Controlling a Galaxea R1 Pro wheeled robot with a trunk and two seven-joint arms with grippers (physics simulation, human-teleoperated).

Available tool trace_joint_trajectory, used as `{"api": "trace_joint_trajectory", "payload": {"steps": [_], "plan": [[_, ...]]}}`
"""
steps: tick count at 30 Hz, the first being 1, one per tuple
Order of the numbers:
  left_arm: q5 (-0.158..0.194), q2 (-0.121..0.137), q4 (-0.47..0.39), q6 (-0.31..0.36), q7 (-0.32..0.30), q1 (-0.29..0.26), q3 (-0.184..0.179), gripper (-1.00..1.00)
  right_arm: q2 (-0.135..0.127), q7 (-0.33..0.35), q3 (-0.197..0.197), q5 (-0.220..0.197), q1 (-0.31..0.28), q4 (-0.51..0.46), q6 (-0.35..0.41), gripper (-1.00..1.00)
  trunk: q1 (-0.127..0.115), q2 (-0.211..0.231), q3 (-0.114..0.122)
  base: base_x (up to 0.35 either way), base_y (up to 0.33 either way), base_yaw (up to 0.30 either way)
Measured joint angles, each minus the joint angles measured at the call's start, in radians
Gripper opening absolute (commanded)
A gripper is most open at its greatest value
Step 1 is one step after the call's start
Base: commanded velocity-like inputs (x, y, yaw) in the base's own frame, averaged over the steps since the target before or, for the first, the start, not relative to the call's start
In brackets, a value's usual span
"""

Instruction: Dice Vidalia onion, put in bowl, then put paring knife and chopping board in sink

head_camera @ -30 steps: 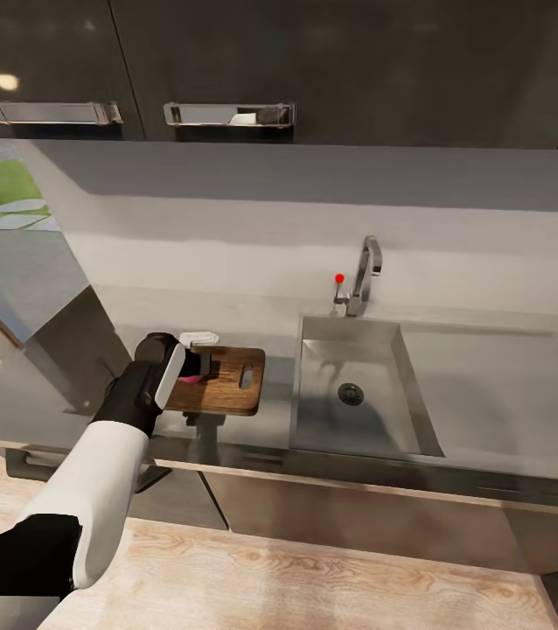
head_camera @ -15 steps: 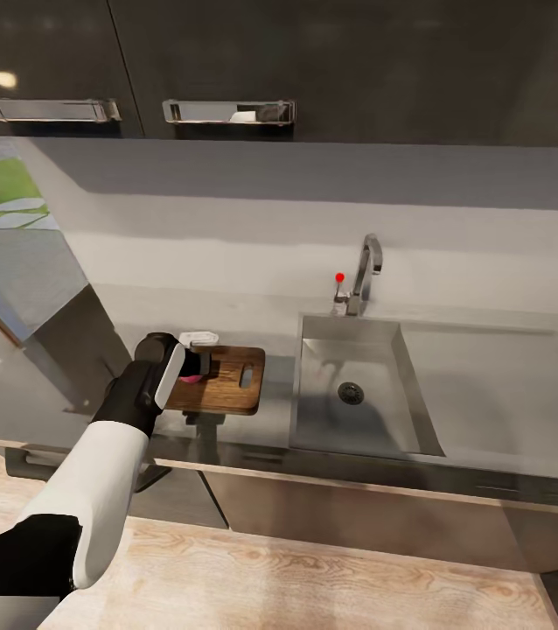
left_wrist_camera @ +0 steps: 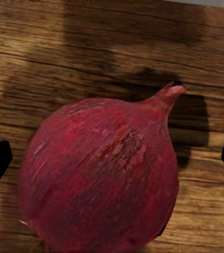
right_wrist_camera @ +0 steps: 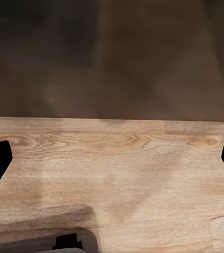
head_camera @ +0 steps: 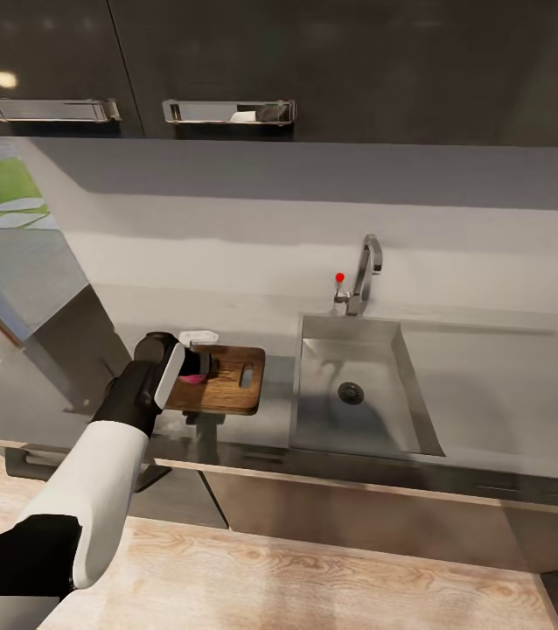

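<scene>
The Vidalia onion (left_wrist_camera: 101,174), dark pink with a short tip, rests on the brown chopping board (left_wrist_camera: 48,63). In the head view the onion (head_camera: 193,377) lies at the board's (head_camera: 231,382) left end, on the grey countertop (head_camera: 253,317). My left gripper (left_wrist_camera: 112,163) straddles the onion with its fingers wide apart and off its skin, so it is open; the head view shows it (head_camera: 193,363) low over the board. The white bowl (head_camera: 198,337) stands just behind it. The sink (head_camera: 353,420) lies to the right, holding nothing. My right gripper (right_wrist_camera: 112,158) is open over wooden floor. The paring knife is out of view.
A chrome tap (head_camera: 365,276) with a red dot stands behind the basin, and a flat drainboard (head_camera: 498,385) runs to its right. Dark wall cabinets (head_camera: 226,61) hang above the grey backsplash. Grass and paving outside show beyond the counter's left end.
</scene>
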Motion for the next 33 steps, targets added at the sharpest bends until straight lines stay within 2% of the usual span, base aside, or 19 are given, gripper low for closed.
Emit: {"api": "trace_joint_trajectory", "payload": {"steps": [20, 33], "plan": [[0.0, 0.001, 0.0, 0.0, 0.0, 0.001, 0.0, 1.0, 0.004, 0.0, 0.0, 0.0, 0.0, 0.0, 0.0, 1.0, 0.0, 0.0, 0.001, 0.0, 0.0, 0.0], [0.0, 0.001, -0.004, 0.0, 0.0, 0.001, 0.0, 1.0, 0.005, 0.0, 0.0, 0.0, 0.0, 0.0, 0.0, 1.0, 0.0, 0.0, 0.02, 0.0, 0.0, 0.0]]}}
